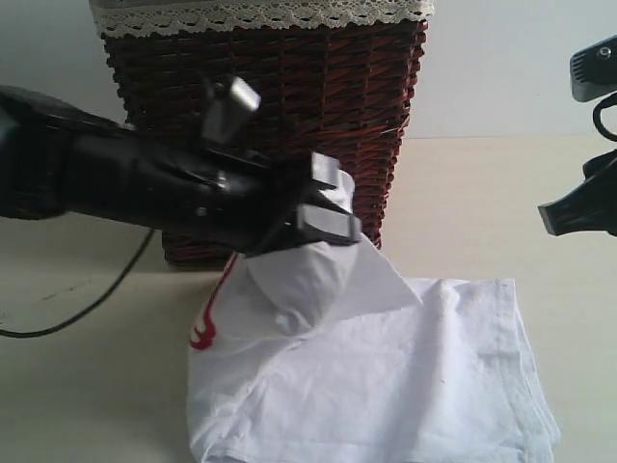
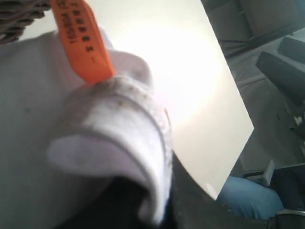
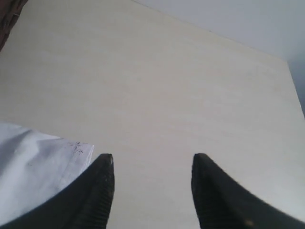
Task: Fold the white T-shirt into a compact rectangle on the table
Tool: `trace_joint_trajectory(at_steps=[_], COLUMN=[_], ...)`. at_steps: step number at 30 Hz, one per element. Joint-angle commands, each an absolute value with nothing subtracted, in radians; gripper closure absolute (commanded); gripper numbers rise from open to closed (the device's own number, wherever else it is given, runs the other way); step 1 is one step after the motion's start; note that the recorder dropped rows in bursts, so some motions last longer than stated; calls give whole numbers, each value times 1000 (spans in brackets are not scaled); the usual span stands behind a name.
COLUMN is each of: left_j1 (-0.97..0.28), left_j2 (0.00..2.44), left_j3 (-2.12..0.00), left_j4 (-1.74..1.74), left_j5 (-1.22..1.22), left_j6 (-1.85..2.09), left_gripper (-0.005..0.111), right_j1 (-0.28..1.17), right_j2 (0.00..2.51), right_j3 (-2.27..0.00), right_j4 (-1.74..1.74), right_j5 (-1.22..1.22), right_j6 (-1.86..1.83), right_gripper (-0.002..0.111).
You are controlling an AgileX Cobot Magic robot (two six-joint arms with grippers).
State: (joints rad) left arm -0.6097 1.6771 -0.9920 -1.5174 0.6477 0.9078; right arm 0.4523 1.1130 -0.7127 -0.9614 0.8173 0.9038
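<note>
The white T-shirt (image 1: 405,376) lies crumpled on the cream table (image 1: 501,203), a bit of red print showing at its left edge. My left gripper (image 1: 333,207) is shut on a bunched part of the shirt and holds it lifted above the rest. Up close, the left wrist view fills with the ribbed neck (image 2: 143,114) and the orange tag (image 2: 83,38), the cloth pinched between the dark jaws. My right gripper (image 3: 152,162) hangs open over bare table, with a corner of the T-shirt (image 3: 38,167) beside one finger. In the exterior view the right arm (image 1: 588,193) is at the right edge.
A dark wicker basket (image 1: 289,106) with white lace trim stands at the back, right behind the left gripper. A black cable (image 1: 87,299) runs across the table at the left. Beyond the table edge, a dark chair (image 2: 281,67) and someone's blue jeans (image 2: 248,195) are visible.
</note>
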Motion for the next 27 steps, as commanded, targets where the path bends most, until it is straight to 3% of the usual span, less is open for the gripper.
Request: trace_joint_trajectory(at_steps=[1, 3, 5, 9, 10, 15, 17, 19, 20, 23, 27], left_j1=[-768, -819, -854, -865, -855, -735, -689, -658, -648, -648, -648], left_j2=[1852, 1908, 1943, 1960, 1954, 1931, 1931, 1931, 1931, 1931, 1931], left_j3=[-1134, -1199, -1263, -1368, -1374, -1375, -1375, -1375, -1373, -1373, -1373], left_j4=[-1675, -1739, -1744, -1599, -1537, -1176, -1000, -784, -639, -425, -423], left_j5=[614, 648, 715, 822, 832, 952, 1029, 1097, 1127, 1131, 1134], left_j6=[909, 911, 911, 845, 799, 708, 665, 618, 585, 508, 512], left_gripper=[107, 100, 83, 24, 26, 75, 83, 82, 80, 79, 79], right_j1=[453, 453, 453, 453, 453, 453, 453, 453, 453, 427, 313], right_j2=[1082, 1082, 1082, 1082, 1082, 1082, 1087, 1111, 1145, 1256, 1401], right_j3=[-717, -717, -715, -715, -715, -715, -715, -715, -715, -715, -715], right_j4=[-946, -937, -932, -931, -924, -761, -618, -512, -481, -501, -288], right_j5=[827, 832, 834, 843, 842, 833, 843, 848, 869, 900, 865], right_j6=[891, 880, 880, 880, 878, 678, 507, 404, 384, 386, 218], right_gripper=[60, 60, 60, 60, 60, 60, 61, 72, 86, 108, 108])
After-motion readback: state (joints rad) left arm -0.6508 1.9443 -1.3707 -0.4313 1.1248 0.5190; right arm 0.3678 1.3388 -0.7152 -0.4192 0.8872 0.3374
